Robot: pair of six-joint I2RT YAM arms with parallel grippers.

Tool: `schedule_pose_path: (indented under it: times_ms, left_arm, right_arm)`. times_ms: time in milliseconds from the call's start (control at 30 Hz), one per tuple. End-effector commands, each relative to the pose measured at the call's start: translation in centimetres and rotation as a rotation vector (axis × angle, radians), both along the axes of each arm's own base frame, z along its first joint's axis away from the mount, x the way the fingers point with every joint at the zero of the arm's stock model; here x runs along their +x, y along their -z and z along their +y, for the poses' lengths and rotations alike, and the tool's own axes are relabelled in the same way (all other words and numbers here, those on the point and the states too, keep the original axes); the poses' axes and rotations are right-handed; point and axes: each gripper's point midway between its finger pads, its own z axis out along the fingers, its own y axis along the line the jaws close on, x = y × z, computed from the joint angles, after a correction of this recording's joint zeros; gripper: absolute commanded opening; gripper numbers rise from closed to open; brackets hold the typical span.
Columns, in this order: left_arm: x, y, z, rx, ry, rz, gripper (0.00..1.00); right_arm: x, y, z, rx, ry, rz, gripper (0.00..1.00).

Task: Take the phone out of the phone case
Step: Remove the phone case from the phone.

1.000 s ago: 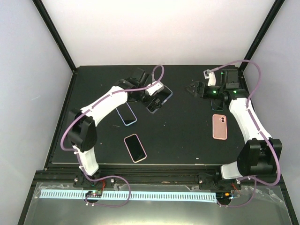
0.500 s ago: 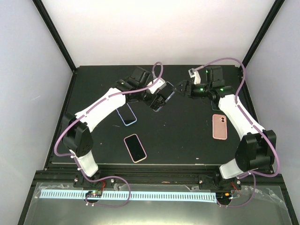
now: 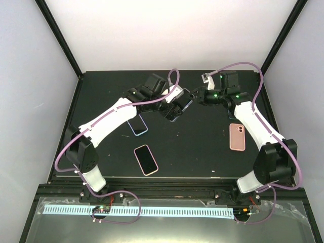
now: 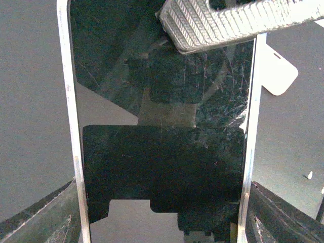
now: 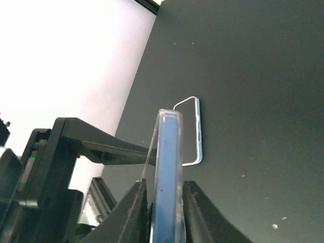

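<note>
The phone (image 3: pixel 180 105), dark-screened inside a clear phone case, is held up off the table between both arms. My left gripper (image 3: pixel 171 107) is shut across its width; in the left wrist view the screen (image 4: pixel 162 152) fills the frame, with my fingers (image 4: pixel 48 217) against its silver edges. My right gripper (image 3: pixel 196 96) is shut on the phone's far end. Its ribbed finger (image 4: pixel 228 23) lies over the screen's top. Seen edge-on in the right wrist view, the blue phone (image 5: pixel 168 172) in its clear case stands between my right gripper's (image 5: pixel 167 212) fingers (image 5: pixel 135 212), which press its two faces.
A phone in a pale blue case (image 3: pixel 137 124) (image 5: pixel 196 132) lies on the black table (image 3: pixel 202 152) under the left arm. A pink-cased phone (image 3: pixel 146 159) lies near the front, and a pink case (image 3: pixel 237 136) lies face down at the right. White walls surround the table.
My right arm swung left from the back right to the lifted phone, and its jaws went from wide open to shut on the phone's end. The left gripper kept its hold, shifting slightly right.
</note>
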Motion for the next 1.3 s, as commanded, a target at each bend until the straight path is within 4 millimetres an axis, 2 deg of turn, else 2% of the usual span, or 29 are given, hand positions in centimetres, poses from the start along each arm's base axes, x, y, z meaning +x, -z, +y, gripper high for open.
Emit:
schedule_pose_path:
  times_ms: [0,100,167,267,367,400,567,733,867,1000,1167,1267]
  left_arm:
    - [0.5,-5.8,-0.5,-0.091,-0.025,-0.140,0.37]
    - [0.3,-5.8,-0.4,-0.088,-0.022,-0.145,0.42]
    - [0.2,-5.9,-0.2,-0.083,-0.020,-0.152,0.56]
    - [-0.3,-6.0,0.5,-0.066,-0.023,-0.153,0.80]
    - [-2.0,-6.7,1.0,-0.094,0.042,-0.133,0.97]
    - [-2.6,-7.2,1.1,-0.113,0.069,-0.132,0.99]
    - [-5.7,-9.5,2.4,-0.209,0.192,-0.099,0.99]
    - [-8.0,-10.6,3.4,-0.271,0.277,-0.025,0.99]
    - [-10.7,-11.6,3.5,-0.321,0.399,0.009,0.99]
    - [-11.5,-12.5,3.7,-0.341,0.422,0.000,0.99]
    - [-11.9,-11.7,3.5,-0.318,0.427,0.018,0.99]
    - [-12.3,-11.3,3.2,-0.297,0.441,0.020,0.95]
  right_arm:
    - [0.4,-1.6,0.4,0.029,-0.001,-0.026,0.16]
    - [0.1,-1.9,0.4,0.034,-0.001,-0.031,0.06]
    - [-0.2,-2.3,0.3,0.039,-0.006,-0.040,0.01]
    - [-0.7,-3.7,0.3,0.049,-0.015,-0.076,0.01]
    - [-1.4,-5.5,0.3,0.067,-0.035,-0.129,0.01]
    - [-1.7,-6.1,0.4,0.073,-0.048,-0.149,0.01]
    - [-3.5,-8.4,0.8,0.074,-0.160,-0.274,0.01]
    - [-6.8,-11.2,1.0,0.073,-0.306,-0.456,0.01]
    - [-9.7,-12.3,1.0,0.076,-0.428,-0.567,0.01]
    - [-11.8,-12.8,1.0,0.085,-0.512,-0.604,0.01]
    - [-14.4,-13.1,1.6,0.073,-0.613,-0.648,0.01]
    - [-15.7,-12.8,2.3,0.029,-0.660,-0.680,0.01]
